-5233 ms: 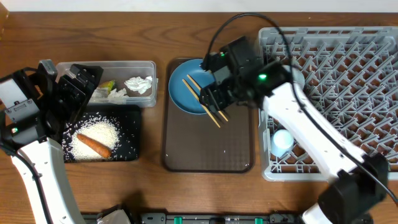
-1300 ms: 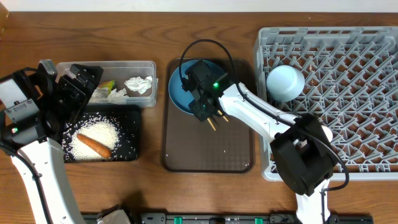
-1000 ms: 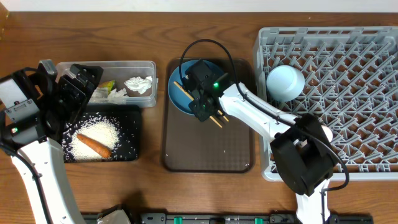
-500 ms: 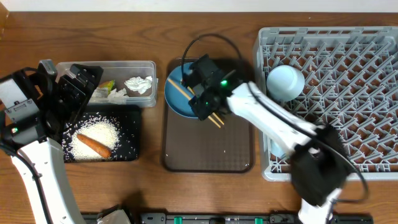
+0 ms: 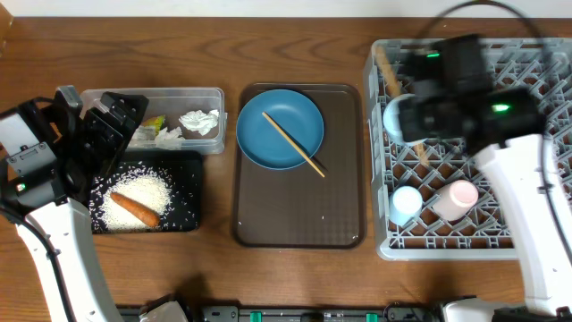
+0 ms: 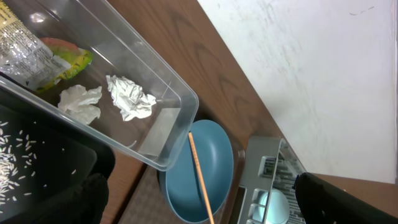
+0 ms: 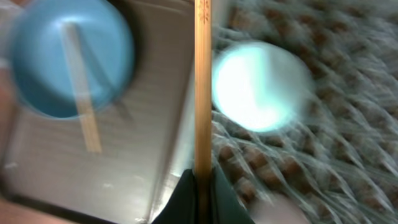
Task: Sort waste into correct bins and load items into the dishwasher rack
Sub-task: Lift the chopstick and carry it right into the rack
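Right tool (image 7: 202, 188) clamped on one chopstick (image 7: 202, 87), over rack (image 5: 536, 179).
Risk: the thin stick could drop through the lattice or knock the bowl (image 5: 404, 121). Second chopstick (image 5: 293, 143) lies on plate (image 5: 299, 112). Left tool (image 5: 121, 121) apart.

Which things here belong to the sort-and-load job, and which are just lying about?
Job: held chopstick in right gripper, second chopstick, dark-blue plate, bowl, blue cup, pink cup, rack, clear tub, black tray, napkin, wrapper, orange stick, rice.
Lying about: brown serving tray, merely under the plate; table.
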Robot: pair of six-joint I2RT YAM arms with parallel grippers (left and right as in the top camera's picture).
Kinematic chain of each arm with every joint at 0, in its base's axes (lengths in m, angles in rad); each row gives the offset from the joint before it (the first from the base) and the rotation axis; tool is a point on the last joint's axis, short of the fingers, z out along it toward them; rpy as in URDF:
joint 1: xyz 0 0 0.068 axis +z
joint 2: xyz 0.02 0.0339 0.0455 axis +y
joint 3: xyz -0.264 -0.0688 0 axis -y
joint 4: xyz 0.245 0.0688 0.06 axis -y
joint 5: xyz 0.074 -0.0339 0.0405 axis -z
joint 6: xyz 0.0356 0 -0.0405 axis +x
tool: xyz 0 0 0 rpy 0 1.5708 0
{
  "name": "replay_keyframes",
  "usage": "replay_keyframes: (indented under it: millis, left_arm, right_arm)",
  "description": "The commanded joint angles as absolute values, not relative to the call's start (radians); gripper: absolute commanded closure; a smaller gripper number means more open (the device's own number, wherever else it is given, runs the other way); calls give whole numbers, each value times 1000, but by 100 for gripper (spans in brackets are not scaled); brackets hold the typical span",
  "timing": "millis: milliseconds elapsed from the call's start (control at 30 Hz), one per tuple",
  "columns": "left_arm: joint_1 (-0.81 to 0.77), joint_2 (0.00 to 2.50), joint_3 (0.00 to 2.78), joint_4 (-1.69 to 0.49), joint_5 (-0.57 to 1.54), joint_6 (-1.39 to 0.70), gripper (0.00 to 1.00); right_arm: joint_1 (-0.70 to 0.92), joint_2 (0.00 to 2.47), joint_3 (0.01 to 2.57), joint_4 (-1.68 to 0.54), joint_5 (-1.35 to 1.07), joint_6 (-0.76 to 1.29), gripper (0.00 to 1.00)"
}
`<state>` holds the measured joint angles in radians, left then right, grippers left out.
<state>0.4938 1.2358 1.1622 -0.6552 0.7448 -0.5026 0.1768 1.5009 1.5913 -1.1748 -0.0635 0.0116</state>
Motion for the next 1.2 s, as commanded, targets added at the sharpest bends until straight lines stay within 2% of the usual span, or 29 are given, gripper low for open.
replay_keyframes:
  millis: [0,167,267,467,667,1167]
  left_arm:
    - [498,1221,1182,-658,747,-510,2]
    - [498,1222,1182,-658,747,-510,2]
    - [498,1222,1182,-658,747,-510,2]
    - [498,1222,1182,-658,747,-510,2]
    - [498,1222,1182,-658,747,-510,2]
    - [498,1222,1182,-658,747,-510,2]
  right_arm:
    - [47,1493,1591,-1193,-33,-35,99]
    - [-109,1496,1530,-1134,-23,-50,99]
    - [-142,1502,1485,-1086,-27,-104,99]
    - [-145,1505,1378,-962,-32,-226,99]
    - [-145,1505,1311,-863,70,-225,99]
    - [-166,1506,1156,-691,83,-220,99]
